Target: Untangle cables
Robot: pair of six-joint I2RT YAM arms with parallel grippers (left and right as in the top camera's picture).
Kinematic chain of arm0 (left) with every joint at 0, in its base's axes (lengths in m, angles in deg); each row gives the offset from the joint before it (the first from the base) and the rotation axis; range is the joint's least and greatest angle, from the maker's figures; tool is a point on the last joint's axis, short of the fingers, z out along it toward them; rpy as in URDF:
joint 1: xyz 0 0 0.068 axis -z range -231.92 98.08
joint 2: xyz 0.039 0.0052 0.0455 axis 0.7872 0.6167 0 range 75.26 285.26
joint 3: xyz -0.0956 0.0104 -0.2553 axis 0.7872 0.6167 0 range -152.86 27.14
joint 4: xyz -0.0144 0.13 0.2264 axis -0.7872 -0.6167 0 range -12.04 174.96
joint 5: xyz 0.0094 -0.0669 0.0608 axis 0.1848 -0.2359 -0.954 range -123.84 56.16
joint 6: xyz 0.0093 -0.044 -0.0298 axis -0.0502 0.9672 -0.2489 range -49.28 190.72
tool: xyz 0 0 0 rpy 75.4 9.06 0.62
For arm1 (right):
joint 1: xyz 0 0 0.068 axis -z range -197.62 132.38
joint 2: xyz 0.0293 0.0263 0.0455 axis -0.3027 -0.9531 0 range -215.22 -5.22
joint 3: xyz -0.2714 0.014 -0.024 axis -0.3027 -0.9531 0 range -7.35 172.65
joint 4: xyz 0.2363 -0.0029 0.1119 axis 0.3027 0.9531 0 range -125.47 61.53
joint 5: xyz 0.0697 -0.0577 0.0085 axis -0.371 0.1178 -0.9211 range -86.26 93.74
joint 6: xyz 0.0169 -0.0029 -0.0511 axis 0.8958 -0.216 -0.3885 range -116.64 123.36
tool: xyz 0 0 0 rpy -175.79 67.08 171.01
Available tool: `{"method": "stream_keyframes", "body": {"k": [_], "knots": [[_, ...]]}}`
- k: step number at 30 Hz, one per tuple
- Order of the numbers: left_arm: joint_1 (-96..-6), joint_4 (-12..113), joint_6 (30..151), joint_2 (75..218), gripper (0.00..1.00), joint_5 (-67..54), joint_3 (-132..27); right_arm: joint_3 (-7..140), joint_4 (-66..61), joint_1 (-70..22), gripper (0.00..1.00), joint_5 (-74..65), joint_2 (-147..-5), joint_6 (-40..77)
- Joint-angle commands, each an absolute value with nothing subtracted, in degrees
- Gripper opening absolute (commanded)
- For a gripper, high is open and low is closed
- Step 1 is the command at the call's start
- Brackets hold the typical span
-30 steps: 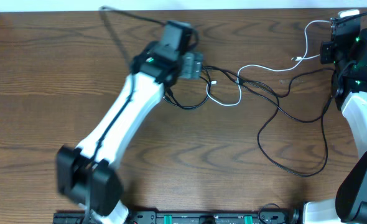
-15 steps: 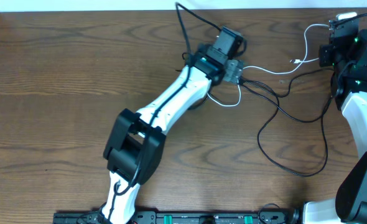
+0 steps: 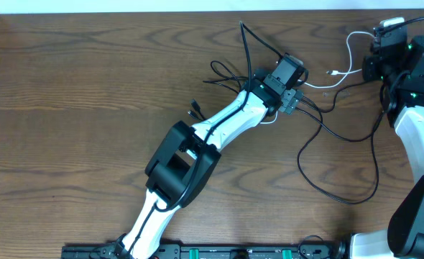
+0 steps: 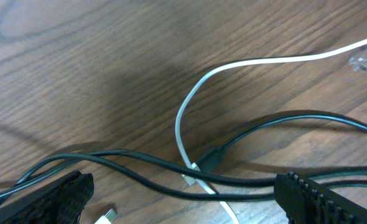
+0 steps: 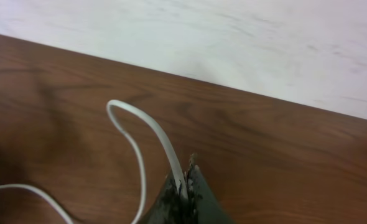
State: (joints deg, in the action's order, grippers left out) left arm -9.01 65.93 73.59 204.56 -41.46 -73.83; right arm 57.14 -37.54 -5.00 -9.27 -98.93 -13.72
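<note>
Trailing leftward, white cable [image 5: 165, 143], pinched in right end effector [image 5: 185, 182]

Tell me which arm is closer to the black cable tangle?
Left. The left gripper is right over the black cable tangle; the right gripper is far off, pinching the white cable.

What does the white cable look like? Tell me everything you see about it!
The white cable is thin, smooth and bendy, like plastic cord. One part is pinched in the shut right gripper near the far right corner of the wooden table, and it arches away from there in a loop. It then curls across the wood toward the middle, where it crosses the black cables between the wide-apart fingers of the open left gripper, which grips nothing.
</note>
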Motion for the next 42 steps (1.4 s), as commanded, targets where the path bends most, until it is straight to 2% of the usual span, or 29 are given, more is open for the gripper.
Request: {"method": "stream_keyframes", "body": {"k": [1, 10, 27, 33, 42], "knots": [[-9.0, 68.0, 74.4, 205.3, 0.98, -41.8, -74.9, 58.2, -36.8, -5.3, 0.01, -13.4, -98.3, -12.9], [-9.0, 72.9, 74.4, 208.0, 0.98, -41.8, -74.9, 58.2, -35.9, -5.3, 0.01, -13.4, -98.3, -12.9], [-9.3, 72.4, 72.9, 209.9, 0.99, -42.0, -74.7, 58.2, -35.2, -5.3, 0.01, -13.4, -98.3, -12.9], [-9.5, 72.6, 72.9, 209.9, 0.96, -42.0, -74.7, 58.2, -35.0, -5.3, 0.01, -13.4, -98.3, -12.9], [-10.4, 72.7, 72.9, 210.2, 0.83, -42.0, -74.5, 58.2, -34.7, -5.3, 0.01, -13.4, -98.3, -12.9]]}}
